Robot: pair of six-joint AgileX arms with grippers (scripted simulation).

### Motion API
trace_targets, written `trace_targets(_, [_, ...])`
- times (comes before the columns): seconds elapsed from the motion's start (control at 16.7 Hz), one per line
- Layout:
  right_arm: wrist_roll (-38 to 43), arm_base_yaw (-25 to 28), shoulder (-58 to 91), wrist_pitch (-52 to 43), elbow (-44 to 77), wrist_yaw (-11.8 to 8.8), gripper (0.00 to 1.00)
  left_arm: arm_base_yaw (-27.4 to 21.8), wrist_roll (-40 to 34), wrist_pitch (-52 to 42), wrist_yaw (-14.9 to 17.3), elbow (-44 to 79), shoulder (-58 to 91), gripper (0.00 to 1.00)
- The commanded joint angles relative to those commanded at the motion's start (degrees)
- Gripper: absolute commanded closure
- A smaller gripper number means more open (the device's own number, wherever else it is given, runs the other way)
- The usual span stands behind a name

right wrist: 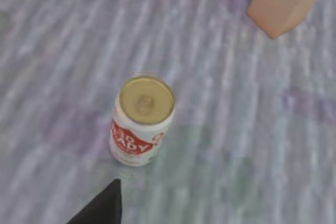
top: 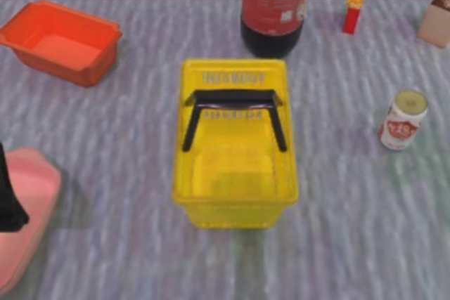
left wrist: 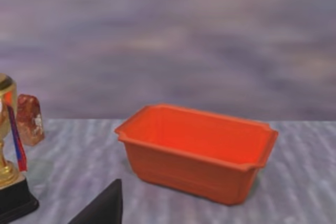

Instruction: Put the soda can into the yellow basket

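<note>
Only a dark fingertip (right wrist: 100, 205) of the right gripper shows in the right wrist view, so whether those fingers are spread or closed cannot be told. That tip sits well short of the soda can (right wrist: 142, 121), not touching it. The can stands upright on the striped grey-lilac table (top: 351, 230), gold top up, white body with red label markings. From above, the can (top: 403, 119) is on the table's right side, well apart from the yellow basket (top: 235, 205), which sits in the middle with its black handle (top: 235, 107) raised across the opening and nothing inside.

Likewise for the left gripper: one dark fingertip (left wrist: 102, 208) in the left wrist view, fingers' state not readable. Beyond it sits the orange-red tray (left wrist: 197, 153), at the table's far left from above. A gold trophy (left wrist: 8, 150) stands near it. The left arm (top: 10, 194) is a dark shape at the left edge over a pink dish (top: 31, 216).

Behind the basket stands a large dark cola bottle (top: 274, 5), with a small red fries packet (top: 354, 6) and a tan carton (top: 437, 19) to the far right.
</note>
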Motion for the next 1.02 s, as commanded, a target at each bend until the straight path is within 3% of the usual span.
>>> trace_targets(0.6, [-14.6, 3.2, 59.2, -29.9, 47.1, 1.0, 0.00, 0.0, 0.0, 0.0, 0.0, 0.0, 0.0, 0.00])
trace_targets(1.02, [-19.4, 4.8, 77.2, -39.2, 61.6, 0.8, 0.00, 0.0, 0.0, 0.0, 0.0, 0.0, 0.0, 0.00])
